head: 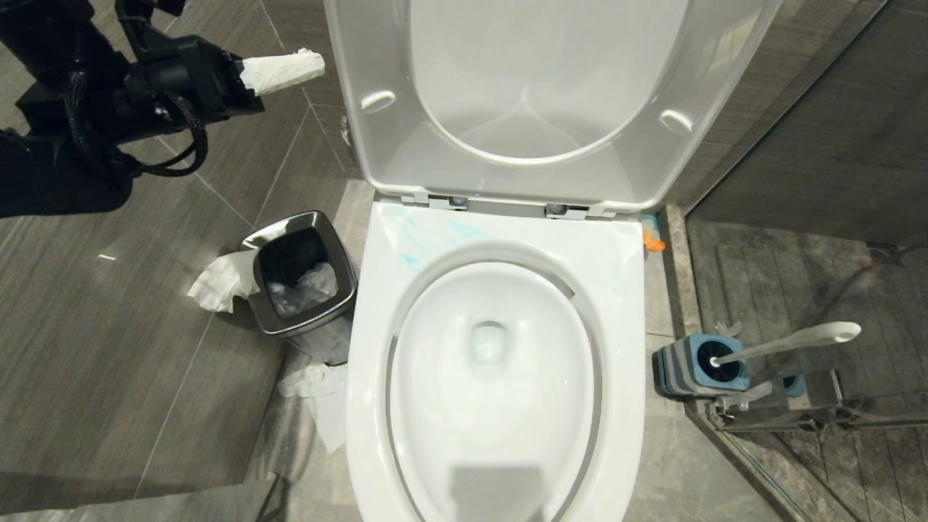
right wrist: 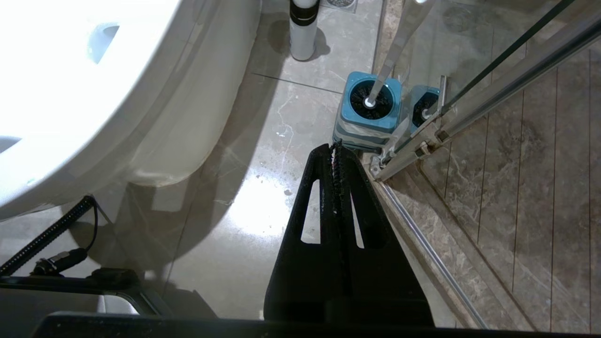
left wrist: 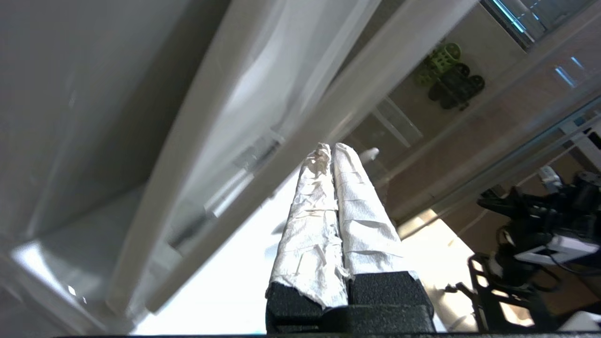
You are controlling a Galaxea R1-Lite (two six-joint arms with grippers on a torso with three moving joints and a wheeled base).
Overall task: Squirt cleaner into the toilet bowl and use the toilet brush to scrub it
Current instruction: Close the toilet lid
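Glossy white ceramic toilet bowl (head: 500,377) shows faint blue smears on its rim; no legible writing; we see our paper-wrapped left gripper (head: 286,70) closed, empty.

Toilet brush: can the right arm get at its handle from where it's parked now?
Probably yes. The right gripper hangs shut just short of the blue holder, bare floor between. The toilet brush leans free toward the glass door, which crowds one side.
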